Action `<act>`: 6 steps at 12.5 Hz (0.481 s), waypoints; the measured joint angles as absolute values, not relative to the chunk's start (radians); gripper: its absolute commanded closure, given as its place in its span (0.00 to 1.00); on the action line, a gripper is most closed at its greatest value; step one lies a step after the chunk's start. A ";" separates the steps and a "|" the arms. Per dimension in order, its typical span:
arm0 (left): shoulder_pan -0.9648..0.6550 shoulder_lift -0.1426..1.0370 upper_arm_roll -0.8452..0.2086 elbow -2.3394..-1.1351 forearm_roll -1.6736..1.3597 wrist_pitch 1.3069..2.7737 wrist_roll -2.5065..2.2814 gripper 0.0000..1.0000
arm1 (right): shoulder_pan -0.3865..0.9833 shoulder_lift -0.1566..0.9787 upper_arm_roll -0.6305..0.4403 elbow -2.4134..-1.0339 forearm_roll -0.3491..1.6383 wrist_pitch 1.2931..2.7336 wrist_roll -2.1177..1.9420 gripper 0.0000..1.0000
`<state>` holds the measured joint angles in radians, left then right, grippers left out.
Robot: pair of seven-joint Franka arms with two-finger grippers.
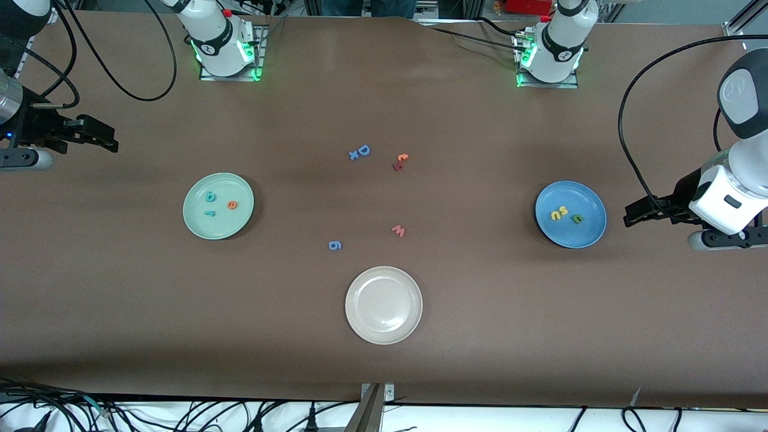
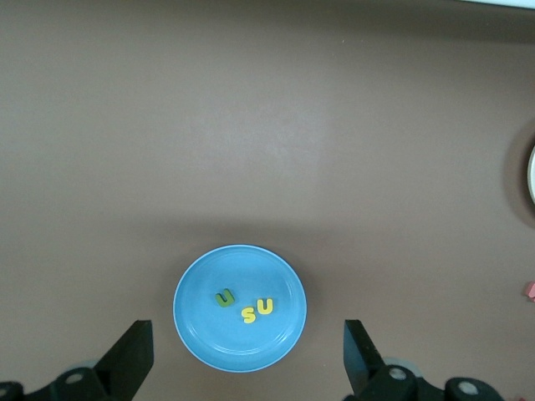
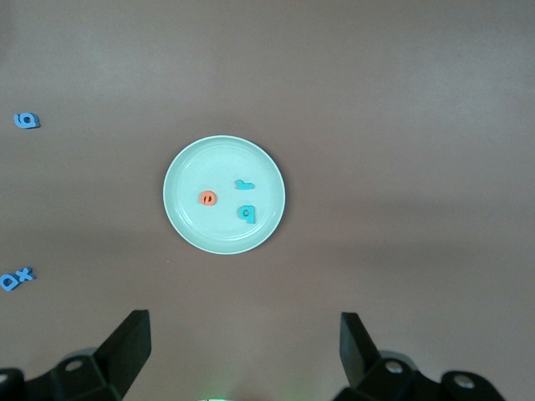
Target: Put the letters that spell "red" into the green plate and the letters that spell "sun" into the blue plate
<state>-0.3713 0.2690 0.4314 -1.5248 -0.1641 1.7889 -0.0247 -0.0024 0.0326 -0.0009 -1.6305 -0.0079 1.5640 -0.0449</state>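
From the front we saw the job apparently done: orange "e" (image 1: 231, 204), teal "d" (image 1: 210, 196) and "r" (image 1: 209, 212) lay in the green plate (image 1: 198, 225), and "s" (image 1: 563, 212), "u" (image 1: 577, 219), "n" (image 1: 555, 215) in the blue plate (image 1: 591, 234). The left wrist view had the left gripper (image 2: 247, 359) spread wide, the blue plate between its fingers. The right wrist view had the right gripper (image 3: 244, 355) equally spread, the green plate well apart at twelve o'clock.

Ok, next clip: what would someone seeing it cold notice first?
Three round plates stand out on the brown table: the green plate toward the right arm's end holding the orange e, teal d and teal r, and the blue plate toward the left arm's end holding three yellow and olive letters. A bare cream plate sits nearest the camera, with stray letters scattered mid-table.
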 measured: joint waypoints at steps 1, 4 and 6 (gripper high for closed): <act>-0.367 0.267 0.430 -1.519 -0.164 1.789 -0.025 0.00 | -0.002 0.033 -0.001 -1.630 -0.008 1.564 -0.045 0.00; -0.252 0.261 0.318 -1.502 -0.164 1.789 0.022 0.00 | -0.002 0.033 -0.001 -1.630 -0.008 1.564 -0.045 0.00; -0.157 0.257 0.216 -1.501 -0.158 1.789 0.039 0.00 | -0.002 0.033 -0.001 -1.630 -0.008 1.564 -0.045 0.00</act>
<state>-0.1567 0.2565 0.2162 -1.5010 -0.1584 1.7889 0.0389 -0.0024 0.0326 -0.0009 -1.6305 -0.0079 1.5640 -0.0449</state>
